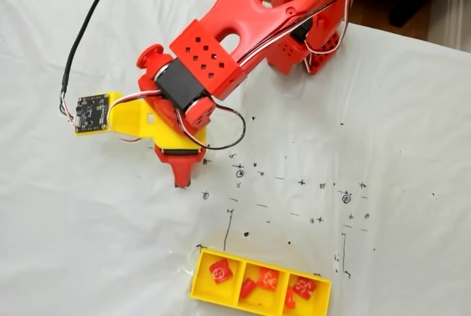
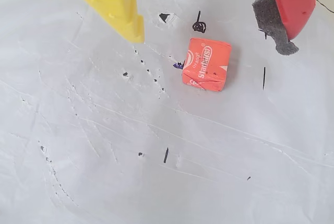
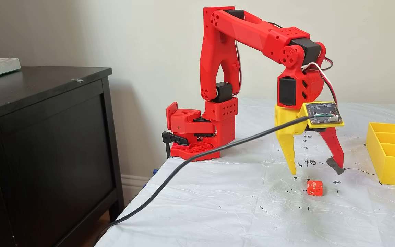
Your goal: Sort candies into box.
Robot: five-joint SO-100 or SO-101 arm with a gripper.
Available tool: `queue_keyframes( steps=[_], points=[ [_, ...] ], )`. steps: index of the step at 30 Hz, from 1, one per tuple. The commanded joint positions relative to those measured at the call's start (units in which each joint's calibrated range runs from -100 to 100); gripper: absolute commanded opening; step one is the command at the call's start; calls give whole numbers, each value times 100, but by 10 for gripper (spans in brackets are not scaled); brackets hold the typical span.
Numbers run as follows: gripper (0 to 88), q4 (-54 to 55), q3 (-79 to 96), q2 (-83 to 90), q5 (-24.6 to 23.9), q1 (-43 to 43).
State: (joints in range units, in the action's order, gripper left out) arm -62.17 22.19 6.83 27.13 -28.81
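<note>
The jaws hang spread apart above the last loose candy [image 2: 206, 64] on the counter [image 3: 245, 206]; next, likely lowering to straddle it, then closing.

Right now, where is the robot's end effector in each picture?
A fixed view, from above: end effector left of centre, under the red arm.
Wrist view: end effector at the top, open, yellow finger left, red finger right.
A fixed view, from the side: end effector right of centre, above the orange candy.
Shared landmark: the white sheet with black pen marks.
</note>
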Motion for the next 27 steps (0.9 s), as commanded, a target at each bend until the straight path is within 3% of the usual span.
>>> queue_keyframes(
  steps=[1,27],
  points=[
    [320,-50,-448,-30,73,-18],
    [278,195,-503,-734,34,19]
  ],
)
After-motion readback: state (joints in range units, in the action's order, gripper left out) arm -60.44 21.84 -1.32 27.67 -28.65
